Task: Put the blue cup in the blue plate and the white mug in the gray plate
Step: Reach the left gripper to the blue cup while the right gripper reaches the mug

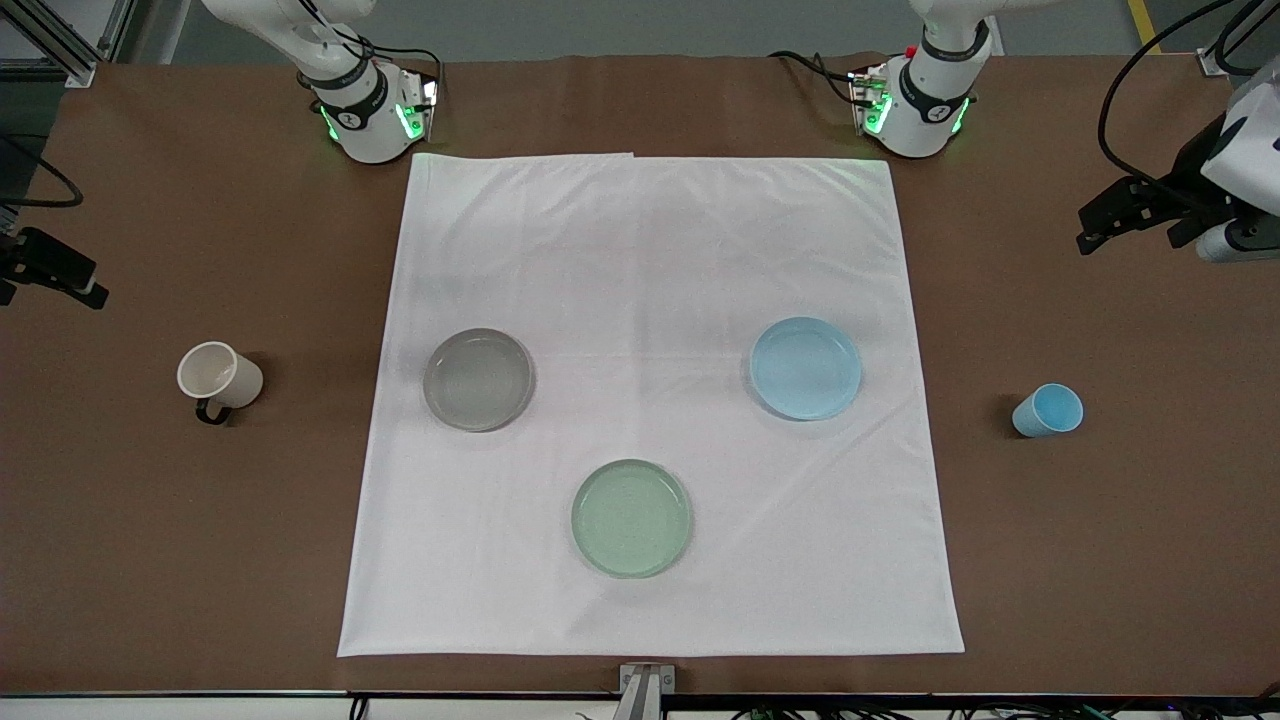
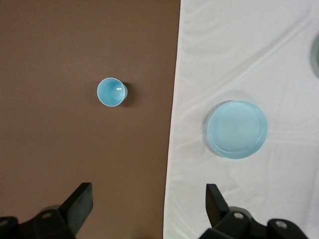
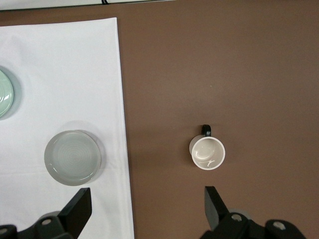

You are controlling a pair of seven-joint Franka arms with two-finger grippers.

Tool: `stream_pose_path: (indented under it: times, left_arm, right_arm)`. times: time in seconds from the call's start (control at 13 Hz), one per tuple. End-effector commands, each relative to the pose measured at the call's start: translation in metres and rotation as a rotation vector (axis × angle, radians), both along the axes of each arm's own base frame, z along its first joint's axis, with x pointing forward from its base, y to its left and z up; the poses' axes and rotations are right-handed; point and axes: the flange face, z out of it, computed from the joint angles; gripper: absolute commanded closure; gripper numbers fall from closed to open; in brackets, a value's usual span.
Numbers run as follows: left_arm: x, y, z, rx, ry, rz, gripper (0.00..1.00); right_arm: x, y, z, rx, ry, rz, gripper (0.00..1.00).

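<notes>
Green plate [image 1: 631, 518] low centre of frame on the cloth [image 1: 650, 250]; blue cup [image 1: 1047, 410] upright at right edge, under wide-open left gripper [image 2: 147, 204], blue plate [image 1: 806, 367] beside; white mug [image 1: 219, 377] at left edge, near wide-open right gripper [image 3: 147, 206], gray plate [image 1: 478, 379] inboard.

Brown table [image 1: 200, 560], carrying a white cloth [image 1: 650, 280] at centre. Directly on bare wood: white mug [image 1: 218, 378] toward the right arm's end, blue cup [image 1: 1047, 411] toward the left arm's.

This looks like a robot lab. Two white robot arms [image 1: 350, 100] are bolted at the top of a brown desk [image 1: 150, 550], with cables [image 1: 1150, 90] and metal frames [image 1: 60, 40] around.
</notes>
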Motion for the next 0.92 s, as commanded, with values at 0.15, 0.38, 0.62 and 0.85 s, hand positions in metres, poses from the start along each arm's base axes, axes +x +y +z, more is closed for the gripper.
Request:
stream_pose_path:
  times: [0.15, 0.38, 0.62, 0.85]
  left_arm:
    - [0.006, 0.012, 0.003, -0.003, 0.01, 0.002, 0.0]
    - [0.034, 0.05, -0.037, 0.0, 0.078, 0.025, 0.0]
    - [0.058, 0.111, -0.12, -0.016, 0.119, 0.118, 0.0]
    - [0.064, 0.15, -0.224, 0.003, 0.067, 0.159, 0.0]
  right_arm:
    - [0.0, 0.001, 0.003, -0.011, 0.001, 0.003, 0.0]
    - [0.0, 0.001, 0.003, -0.011, 0.003, 0.005, 0.0]
    - [0.003, -0.001, -0.01, -0.045, 0.03, 0.004, 0.0]
    - [0.026, -0.036, -0.065, -0.048, 0.121, -0.052, 0.0]
